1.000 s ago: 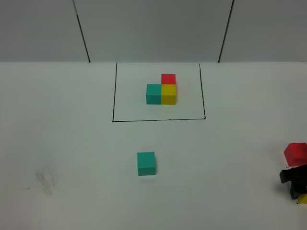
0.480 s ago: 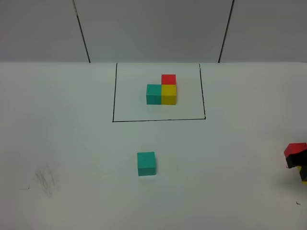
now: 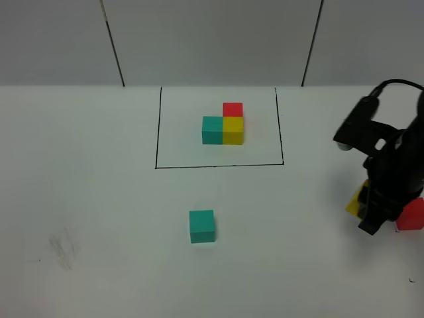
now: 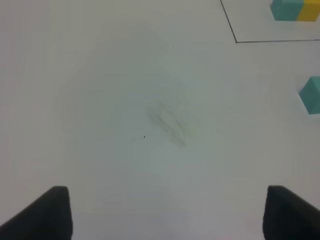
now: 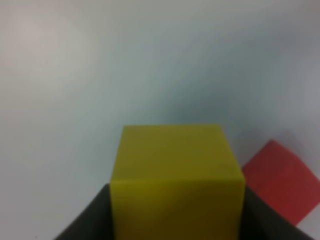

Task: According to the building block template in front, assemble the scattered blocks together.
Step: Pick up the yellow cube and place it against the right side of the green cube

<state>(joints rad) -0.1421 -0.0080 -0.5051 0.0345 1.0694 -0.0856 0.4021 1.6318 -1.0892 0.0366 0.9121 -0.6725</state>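
Observation:
The building block template (image 3: 223, 126) is a teal, yellow and red trio inside a black drawn rectangle at the back middle. A loose teal cube (image 3: 202, 226) lies in front of it. My right gripper (image 3: 364, 207) is shut on the loose yellow cube (image 3: 355, 201) at the right; the right wrist view shows this cube (image 5: 176, 180) between dark fingers (image 5: 87, 222). The loose red cube (image 3: 412, 214) lies just right of it, also in the right wrist view (image 5: 281, 187). My left gripper (image 4: 165, 215) is open and empty, not seen in the high view.
A faint grey smudge (image 3: 63, 248) marks the white table at the front left, and shows in the left wrist view (image 4: 170, 122). The left wrist view also catches the loose teal cube (image 4: 312, 95) and a corner of the template (image 4: 293, 10).
My right arm has swung into view from the right edge, bringing the yellow cube from the front right edge to just left of the red cube. The teal cube and template have not moved.

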